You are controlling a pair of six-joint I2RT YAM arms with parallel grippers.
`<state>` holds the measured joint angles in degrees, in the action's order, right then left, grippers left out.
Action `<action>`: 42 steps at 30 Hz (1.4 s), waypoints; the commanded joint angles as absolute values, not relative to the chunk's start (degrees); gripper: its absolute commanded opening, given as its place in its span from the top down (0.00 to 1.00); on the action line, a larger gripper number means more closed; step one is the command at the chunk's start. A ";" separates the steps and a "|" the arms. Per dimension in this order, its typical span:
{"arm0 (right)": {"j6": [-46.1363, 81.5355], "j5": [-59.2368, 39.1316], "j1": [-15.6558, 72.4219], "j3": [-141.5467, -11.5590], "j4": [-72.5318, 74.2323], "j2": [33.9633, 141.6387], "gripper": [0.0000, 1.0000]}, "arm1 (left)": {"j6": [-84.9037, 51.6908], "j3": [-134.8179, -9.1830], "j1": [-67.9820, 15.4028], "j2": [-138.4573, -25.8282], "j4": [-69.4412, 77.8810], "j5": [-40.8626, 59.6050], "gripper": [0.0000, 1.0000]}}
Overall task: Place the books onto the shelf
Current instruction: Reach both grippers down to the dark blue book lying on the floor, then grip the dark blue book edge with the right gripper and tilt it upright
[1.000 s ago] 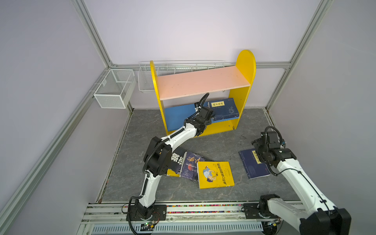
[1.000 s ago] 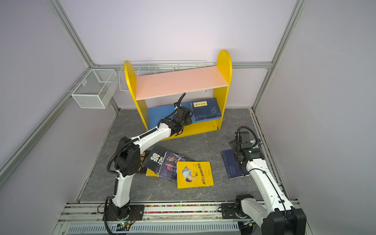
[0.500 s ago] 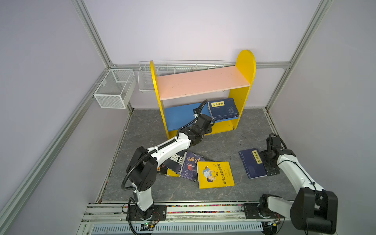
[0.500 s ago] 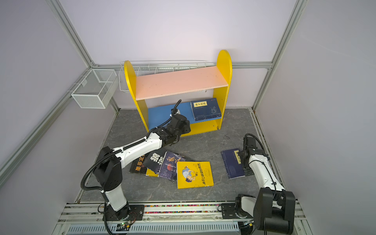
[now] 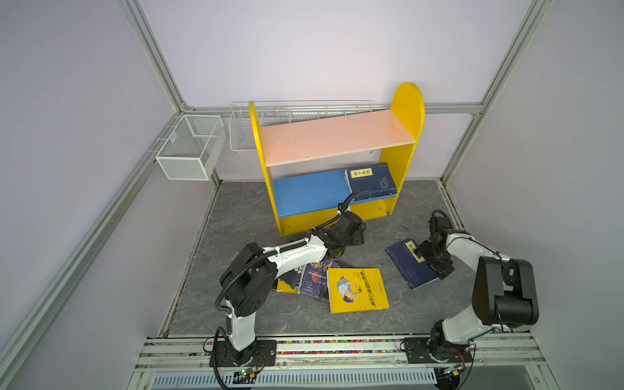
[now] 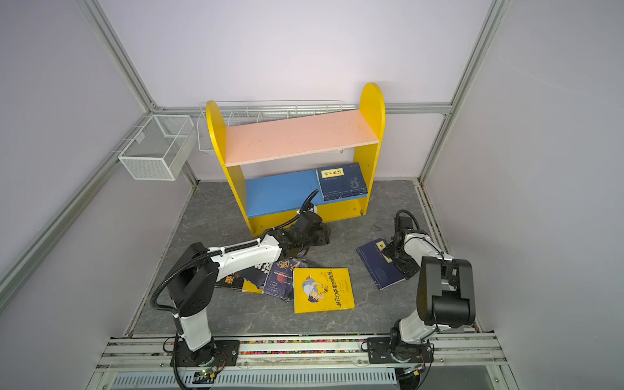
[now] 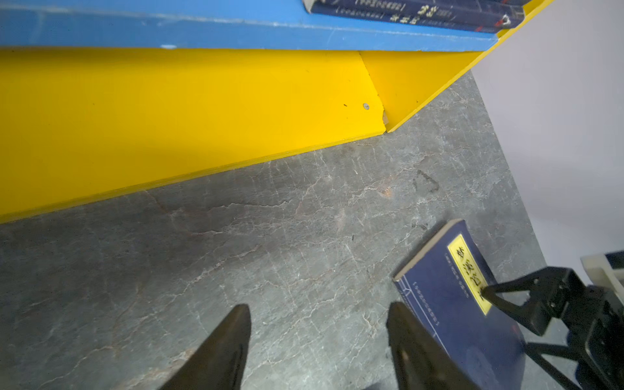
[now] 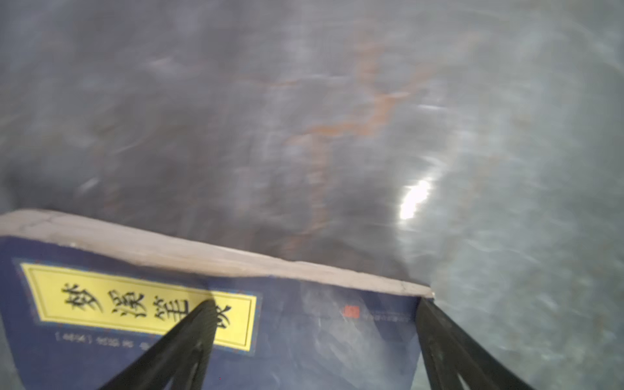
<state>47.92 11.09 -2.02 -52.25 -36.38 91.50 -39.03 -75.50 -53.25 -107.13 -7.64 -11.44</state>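
Several books (image 5: 358, 290) lie on the grey floor (image 5: 256, 216). One navy book (image 5: 403, 266) rests beneath the right gripper (image 8: 315, 302), whose jaws gape wide: one finger (image 8: 189, 331) over the yellow label (image 8: 118, 300), one at the book's corner. A good pickup probably needs a finger slipped under that edge before closing. The left gripper (image 7: 317, 305) hangs open and empty near the shelf (image 5: 405, 111), where navy books (image 5: 371, 180) lie on the blue board (image 5: 304, 196). Blur hides any contact; the left arm (image 5: 290, 253) covers part of the pile (image 5: 315, 280).
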 commanded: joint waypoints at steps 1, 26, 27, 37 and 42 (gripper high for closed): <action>39.42 10.63 2.26 -55.26 -34.24 94.09 0.07 | -39.74 -74.45 -53.17 -107.58 -6.06 -10.02 0.34; 50.88 -10.86 4.21 -38.26 -26.41 81.45 0.10 | -30.59 -93.26 -53.08 -125.56 -14.03 -0.09 0.36; 51.89 -12.10 4.18 -36.58 -24.99 81.33 0.10 | -30.51 -94.46 -53.18 -126.45 -14.96 0.20 0.37; 56.14 -16.65 4.15 -29.81 -18.64 82.00 0.11 | -28.81 -98.62 -54.14 -131.79 -20.28 2.93 0.49; 55.25 -18.04 3.76 -31.20 -15.87 78.43 0.12 | -27.57 -97.99 -54.80 -132.11 -22.66 4.37 0.64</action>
<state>53.84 -16.12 3.73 -33.82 -11.68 77.80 -29.17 -97.54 -54.06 -130.87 -18.68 2.66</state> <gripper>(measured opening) 0.883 0.373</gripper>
